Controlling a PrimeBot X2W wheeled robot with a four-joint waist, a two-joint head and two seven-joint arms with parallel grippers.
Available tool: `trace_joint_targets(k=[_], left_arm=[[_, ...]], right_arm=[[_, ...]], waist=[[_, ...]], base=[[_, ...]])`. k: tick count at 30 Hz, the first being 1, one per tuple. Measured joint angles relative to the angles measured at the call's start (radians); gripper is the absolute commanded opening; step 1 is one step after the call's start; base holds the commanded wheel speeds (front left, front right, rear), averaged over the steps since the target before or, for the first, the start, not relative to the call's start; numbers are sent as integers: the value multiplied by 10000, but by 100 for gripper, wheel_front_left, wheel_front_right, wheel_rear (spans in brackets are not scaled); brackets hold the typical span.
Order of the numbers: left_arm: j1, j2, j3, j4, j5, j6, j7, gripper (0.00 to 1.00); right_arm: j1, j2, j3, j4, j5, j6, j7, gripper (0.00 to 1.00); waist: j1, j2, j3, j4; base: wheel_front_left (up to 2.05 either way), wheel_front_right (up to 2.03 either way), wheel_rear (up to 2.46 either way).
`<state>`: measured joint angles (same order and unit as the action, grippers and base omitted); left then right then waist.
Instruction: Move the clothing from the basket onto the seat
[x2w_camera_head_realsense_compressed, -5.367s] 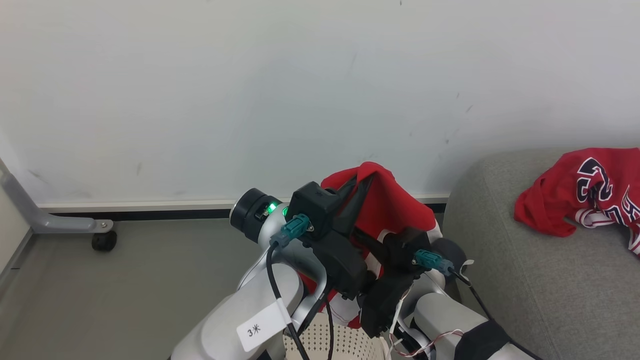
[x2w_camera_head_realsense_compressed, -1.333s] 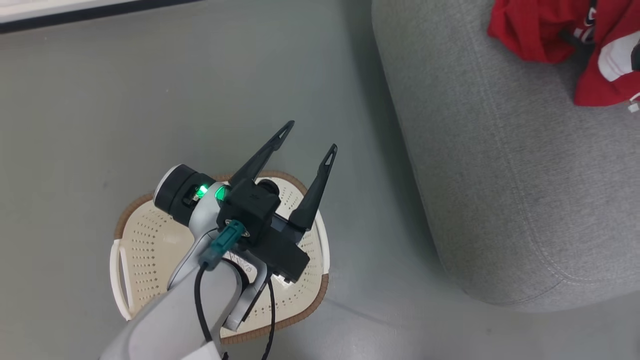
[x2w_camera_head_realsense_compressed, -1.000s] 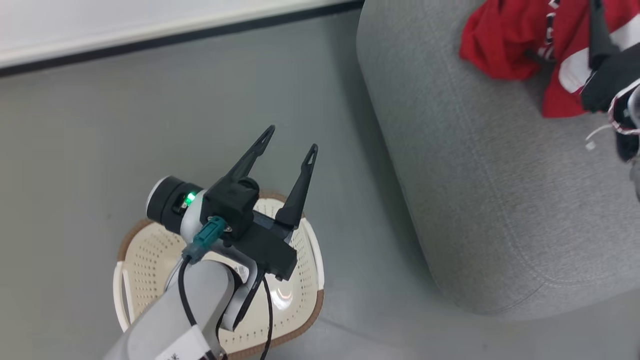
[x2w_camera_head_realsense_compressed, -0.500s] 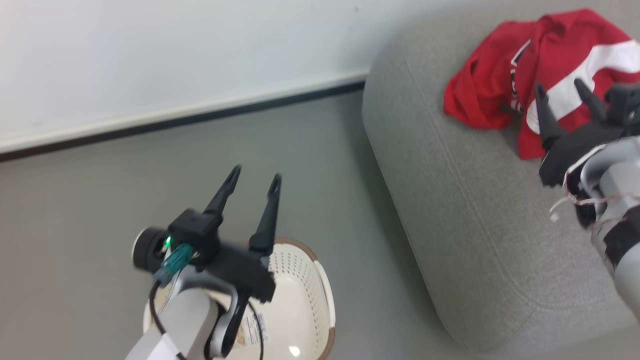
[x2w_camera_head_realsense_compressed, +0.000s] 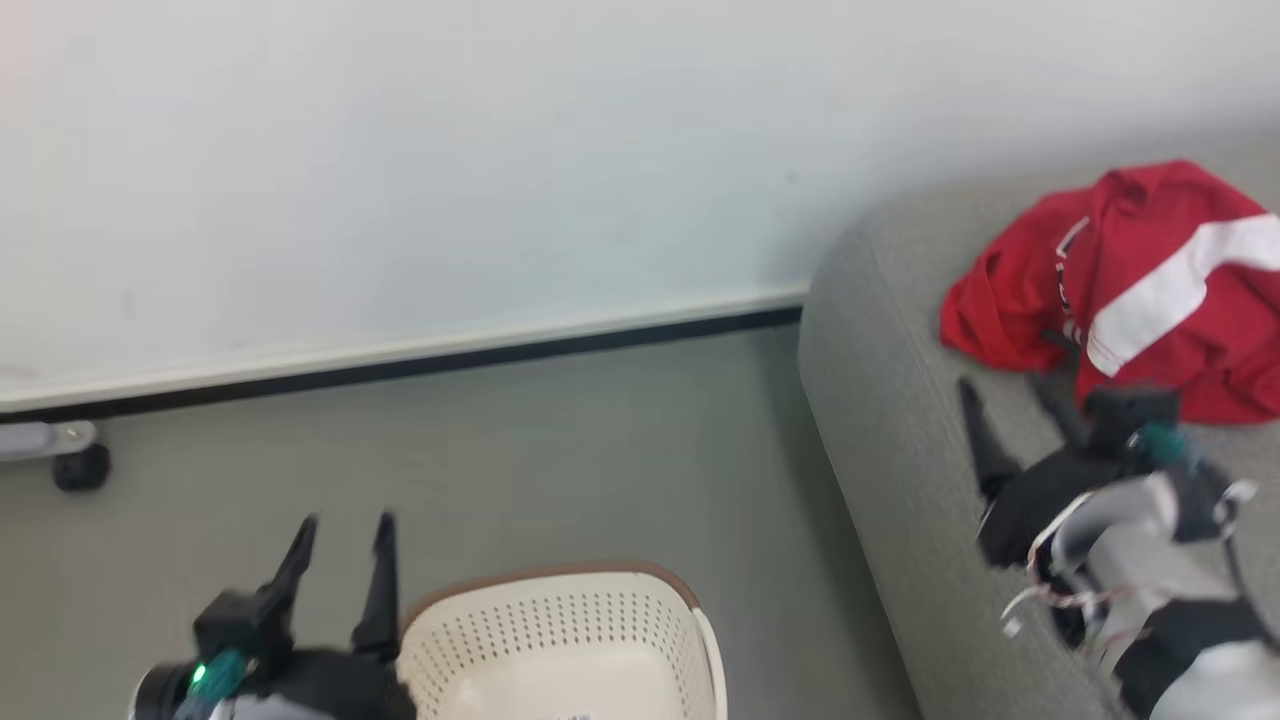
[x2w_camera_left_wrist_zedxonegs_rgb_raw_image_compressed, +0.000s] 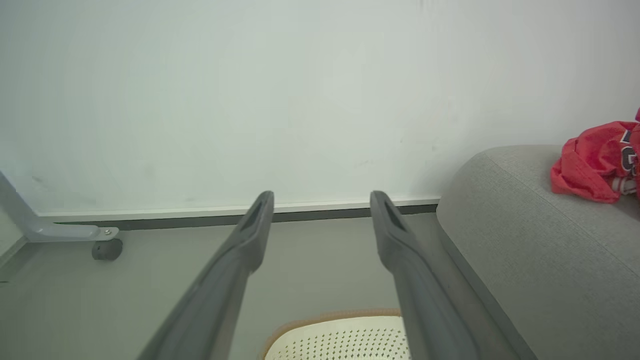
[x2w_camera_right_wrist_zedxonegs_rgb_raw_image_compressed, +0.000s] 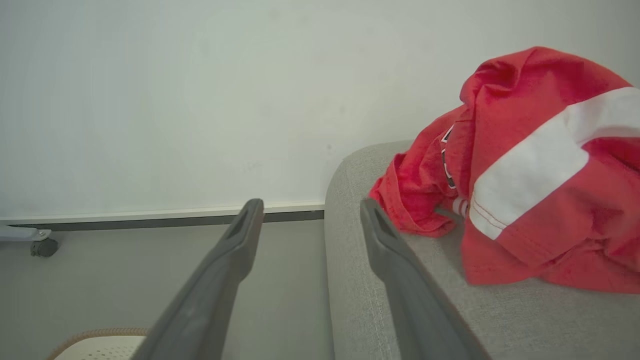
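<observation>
Fingers (x2w_camera_left_wrist_zedxonegs_rgb_raw_image_compressed: 240, 260) gape wide and empty: left gripper (x2w_camera_head_realsense_compressed: 345, 527) by the basket (x2w_camera_head_realsense_compressed: 560, 620), right gripper (x2w_camera_head_realsense_compressed: 1003, 392) over the seat (x2w_camera_head_realsense_compressed: 900, 440) near the clothing (x2w_camera_head_realsense_compressed: 1150, 270).

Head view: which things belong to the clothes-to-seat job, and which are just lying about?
Job:
- red clothing, heaped on the grey seat
- cream basket
- left gripper and right gripper, both open and holding nothing

Just there:
- caster on a grey frame leg
- floor
- wall
</observation>
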<state>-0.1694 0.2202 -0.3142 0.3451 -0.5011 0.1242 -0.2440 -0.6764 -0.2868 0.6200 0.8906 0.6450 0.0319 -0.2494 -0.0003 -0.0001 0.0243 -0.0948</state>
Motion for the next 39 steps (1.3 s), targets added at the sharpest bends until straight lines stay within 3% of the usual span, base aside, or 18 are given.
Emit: trace_joint_targets(k=[9, 18, 28, 39], left_arm=[[1498, 69, 926, -663, 261, 0, -52, 100], [2430, -35, 1597, -1156, 600, 2, -54, 100], [2974, -328, 1985, -1724, 972, 2, -56, 100], [3321, -489, 2268, -2056, 1273, 2, -56, 100]], right_arm=[[1822, 286, 86, -2063, -535, -1058, 0, 100], [3304, 196, -257, -3979, -988, -1471, -2, 100], [4996, 117, -1246, -5858, -1478, -1567, -4, 100], [6354, 416, -2713, -6888, -2355, -1567, -19, 100]], waist=[[1, -1, -756, 396], [2, -1, -913, 349], [3, 0, -931, 276], [3, 1, -980, 272]], base=[[0, 0, 0], [0, 0, 0], [0, 0, 0], [0, 0, 0]])
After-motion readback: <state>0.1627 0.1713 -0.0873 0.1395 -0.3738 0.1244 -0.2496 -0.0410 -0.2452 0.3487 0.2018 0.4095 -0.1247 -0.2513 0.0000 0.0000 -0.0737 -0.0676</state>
